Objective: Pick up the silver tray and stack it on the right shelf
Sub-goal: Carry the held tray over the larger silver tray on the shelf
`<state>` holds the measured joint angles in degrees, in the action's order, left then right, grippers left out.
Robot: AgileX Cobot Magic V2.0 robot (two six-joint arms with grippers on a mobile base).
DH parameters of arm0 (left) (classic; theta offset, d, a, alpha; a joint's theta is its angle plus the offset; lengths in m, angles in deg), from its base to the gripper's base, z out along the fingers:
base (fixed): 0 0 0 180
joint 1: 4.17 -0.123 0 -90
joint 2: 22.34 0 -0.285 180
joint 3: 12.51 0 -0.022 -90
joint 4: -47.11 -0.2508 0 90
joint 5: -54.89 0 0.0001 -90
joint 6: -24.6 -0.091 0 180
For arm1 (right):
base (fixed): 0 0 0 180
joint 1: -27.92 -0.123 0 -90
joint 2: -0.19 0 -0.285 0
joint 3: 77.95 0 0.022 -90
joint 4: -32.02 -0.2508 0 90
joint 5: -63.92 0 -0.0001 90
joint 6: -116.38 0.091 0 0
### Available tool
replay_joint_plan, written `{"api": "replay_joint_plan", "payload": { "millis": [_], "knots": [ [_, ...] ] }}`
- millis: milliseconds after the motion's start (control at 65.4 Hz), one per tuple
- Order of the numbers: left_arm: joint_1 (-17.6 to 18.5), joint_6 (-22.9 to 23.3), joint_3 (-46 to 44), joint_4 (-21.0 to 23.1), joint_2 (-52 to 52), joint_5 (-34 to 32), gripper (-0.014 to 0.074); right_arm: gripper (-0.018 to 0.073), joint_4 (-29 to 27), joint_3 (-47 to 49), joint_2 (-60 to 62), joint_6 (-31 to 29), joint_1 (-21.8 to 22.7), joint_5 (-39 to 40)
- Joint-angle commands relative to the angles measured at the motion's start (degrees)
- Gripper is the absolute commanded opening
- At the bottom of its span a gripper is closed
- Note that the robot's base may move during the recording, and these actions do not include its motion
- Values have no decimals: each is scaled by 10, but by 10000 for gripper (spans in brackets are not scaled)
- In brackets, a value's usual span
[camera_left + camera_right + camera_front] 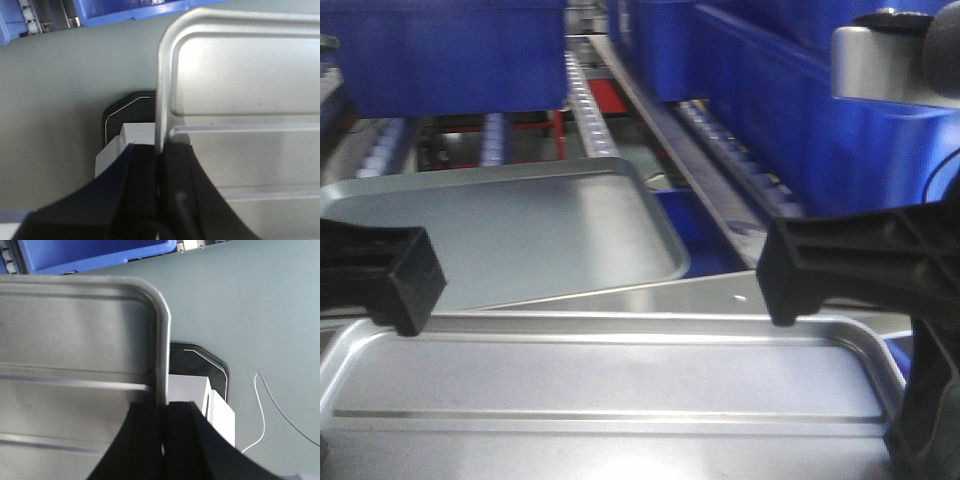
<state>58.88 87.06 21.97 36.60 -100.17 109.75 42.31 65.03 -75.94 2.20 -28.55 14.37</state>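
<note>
I hold the silver tray [620,375] level in the near foreground, and two long ribs show on its floor. My left gripper [395,285] is shut on its left rim and my right gripper [785,280] is shut on its right rim. The left wrist view has the left gripper [160,152] pinching the thin rim of the silver tray [240,95] near a rounded corner. Seen from the right wrist, the right gripper [162,410] clamps the rim of the silver tray [75,335] the same way. The right shelf [660,295] lies just beyond the tray's far edge, its roller rails [740,165] running back.
A larger dull grey tray [510,225] lies on the rack behind the steel front bar. Blue bins [790,110] sit on the rails at upper right, and another blue bin [450,50] at upper left. Below the tray are a white box [192,390] and a white cable [270,405] on the grey floor.
</note>
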Motion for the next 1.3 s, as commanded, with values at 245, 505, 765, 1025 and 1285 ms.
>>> {"api": "replay_joint_plan", "payload": {
  "millis": [245,505,765,1025,1285],
  "knots": [
    [2,-6,-9,-27,15,56,-100,49,32,11,13,-5,4,-40],
    [2,-6,-9,-27,15,56,-100,49,32,11,13,-5,4,-40],
    [2,-6,-9,-27,15,56,-100,49,32,11,13,-5,4,-40],
    [2,-6,-9,-27,15,56,-100,49,32,11,13,-5,4,-40],
    [2,-6,-9,-27,15,56,-100,49,32,11,13,-5,4,-40]
  ]
}}
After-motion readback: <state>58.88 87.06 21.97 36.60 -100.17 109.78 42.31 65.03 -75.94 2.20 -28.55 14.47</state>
